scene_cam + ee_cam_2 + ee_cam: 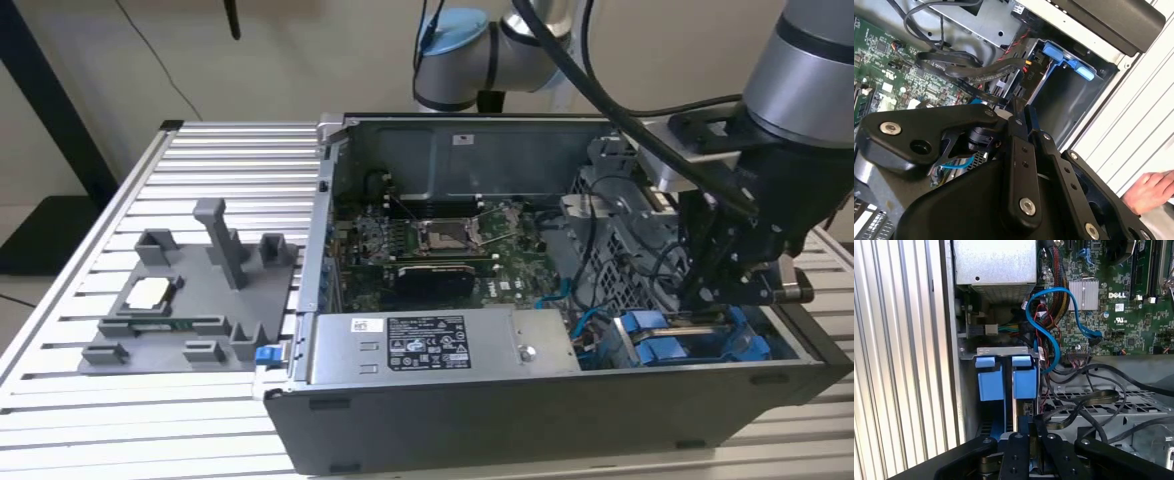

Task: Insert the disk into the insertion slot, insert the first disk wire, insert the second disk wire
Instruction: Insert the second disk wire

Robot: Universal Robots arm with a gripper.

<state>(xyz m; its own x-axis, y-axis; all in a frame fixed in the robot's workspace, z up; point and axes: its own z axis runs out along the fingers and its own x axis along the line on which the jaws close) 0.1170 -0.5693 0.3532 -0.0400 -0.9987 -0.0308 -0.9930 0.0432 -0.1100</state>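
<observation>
Tool point(697, 300) is seen at roughly 4 o'clock of the open PC case point(534, 420) in the exterior view, hung over the drive corner. Tool is clenched: in the second wrist view the fingers point(1015, 150) are drawn together at the tips. Whether anything thin is nipped between them cannot be told.

The disk point(1025, 384) is judged to be the blue-framed unit straight under the tool, at 6 o'clock from it in the exterior view. It is already stood on edge inside the insertion slot point(1004, 351) of the grey cage, with a second blue carrier point(989, 382) just beside it. No labelled face is shown, so that reading is a judgement. Its long axis is taken to run down into the cage, in line with the tool's approach. Only one arm is fitted, so no nearer hand is in question.

Loose black flat wires point(1089, 400) are draped just beside the tool across the perforated panel. A blue data cable point(1046, 335) is looped from the cage toward the motherboard point(427, 240).

Further out, the power supply point(427, 345) is set at 9 o'clock from the tool. A person's hand point(1149, 187) is rested outside the case on the bench point(80, 400). The grey parts fixture point(200, 300) is parked well apart, at 9 o'clock of the case.
</observation>
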